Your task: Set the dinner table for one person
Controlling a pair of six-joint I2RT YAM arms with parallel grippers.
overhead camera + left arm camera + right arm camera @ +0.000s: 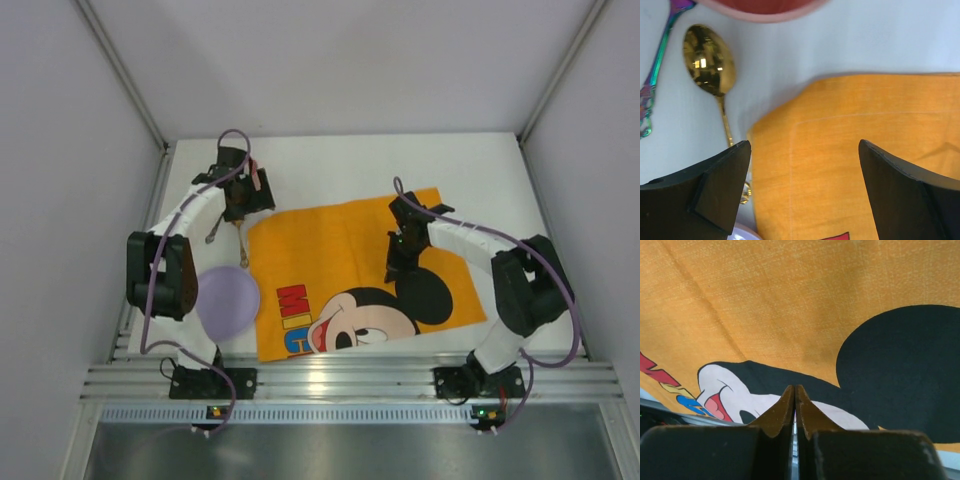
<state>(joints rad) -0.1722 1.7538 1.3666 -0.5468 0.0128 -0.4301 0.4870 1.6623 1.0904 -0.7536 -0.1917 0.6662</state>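
Matte-white tabletop [340, 165] lies beneath both arms and carries orange placemat [330, 250], skewed. Likely step: square placemat. Pinch corner cloth only, avoid gold spoon [707, 60] just left of placemat. Left jaws wide apart, empty, over placemat's far-left corner. Right jaws pressed together, gripping nothing, above placemat's right half. Lilac plate [228, 302] at placemat's near-left edge.

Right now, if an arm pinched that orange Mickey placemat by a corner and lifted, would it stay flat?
Probably not: the orange placemat shows a woven cloth texture and fold creases, so it would likely droop. Pushed, it looks thin and light enough to slide or bunch on the smooth white table. Breakage seems unlikely.
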